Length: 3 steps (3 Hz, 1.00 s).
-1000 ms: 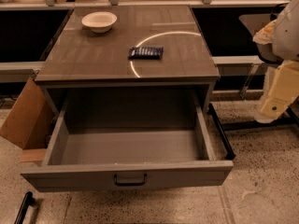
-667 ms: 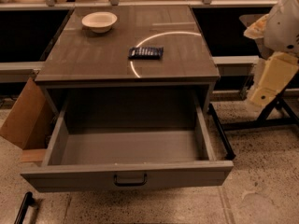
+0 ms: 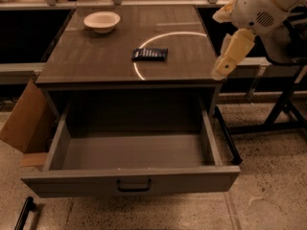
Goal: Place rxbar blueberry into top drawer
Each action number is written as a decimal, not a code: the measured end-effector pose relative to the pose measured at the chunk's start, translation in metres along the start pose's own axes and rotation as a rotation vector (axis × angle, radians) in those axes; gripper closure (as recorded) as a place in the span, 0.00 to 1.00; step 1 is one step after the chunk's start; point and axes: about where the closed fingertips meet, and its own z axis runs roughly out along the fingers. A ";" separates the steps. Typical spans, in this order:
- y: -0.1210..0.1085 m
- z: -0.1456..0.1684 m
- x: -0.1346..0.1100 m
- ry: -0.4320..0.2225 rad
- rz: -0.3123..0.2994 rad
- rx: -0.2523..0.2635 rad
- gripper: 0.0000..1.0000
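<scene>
Hovering just off the tabletop's [image 3: 96, 61] front right corner, the gripper [image 3: 221, 70] is seen pointing down and to the left.

The rxbar blueberry [image 3: 150, 54] is laid flat near the middle of the tabletop, on a bright arc of reflected light, well apart from the gripper. A cream bowl [image 3: 101, 21] is set at the back left. The top drawer [image 3: 129, 181] is pulled out below. The gripper is spread.
</scene>
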 end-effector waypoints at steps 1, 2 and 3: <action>-0.025 0.050 -0.025 -0.138 0.004 -0.060 0.00; -0.025 0.050 -0.025 -0.138 0.004 -0.060 0.00; -0.045 0.065 -0.025 -0.187 0.043 -0.020 0.00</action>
